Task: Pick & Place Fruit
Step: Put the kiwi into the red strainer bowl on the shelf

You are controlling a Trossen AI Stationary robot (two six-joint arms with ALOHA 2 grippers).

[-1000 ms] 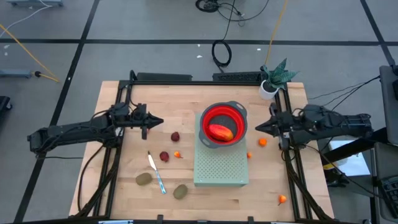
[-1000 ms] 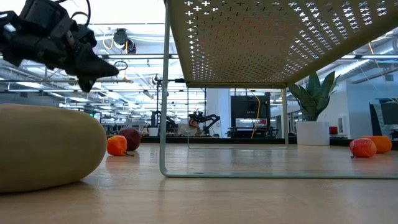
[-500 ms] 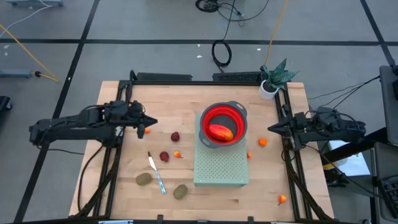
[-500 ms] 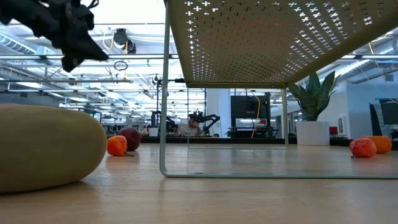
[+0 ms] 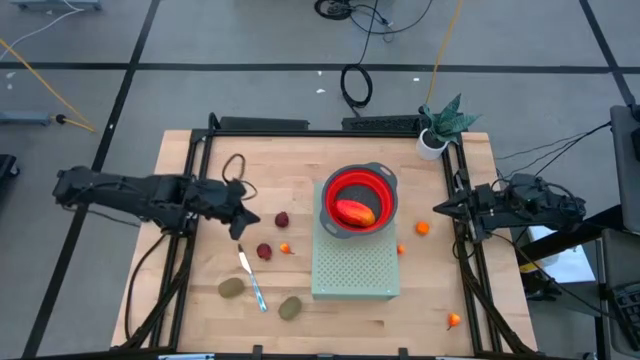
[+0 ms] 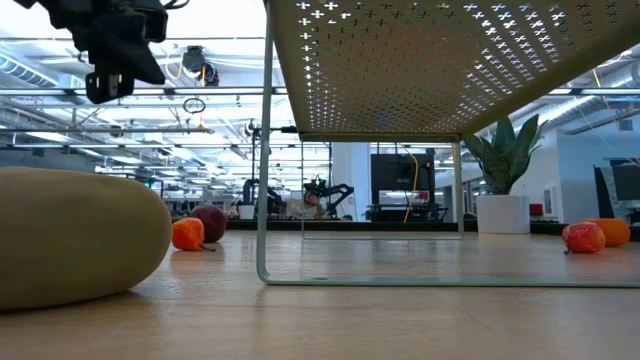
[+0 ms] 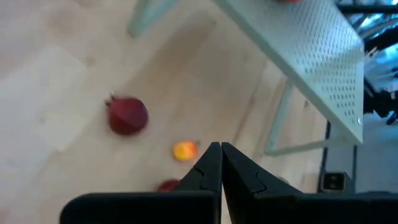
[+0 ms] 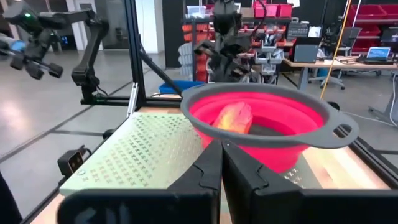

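I am holding my left gripper (image 5: 240, 226) above the table with its fingers pressed together and nothing between them, just beside the dark red ball (image 5: 283, 219). The elongated red-orange fruit (image 5: 355, 212) is already lying in the red bowl (image 5: 386, 187). My right gripper (image 5: 440, 208), also shut and empty, is waiting at the table's right edge. The closed tips are well above the table, touching neither the dark red ball nor the tiny orange ball (image 7: 185, 150).
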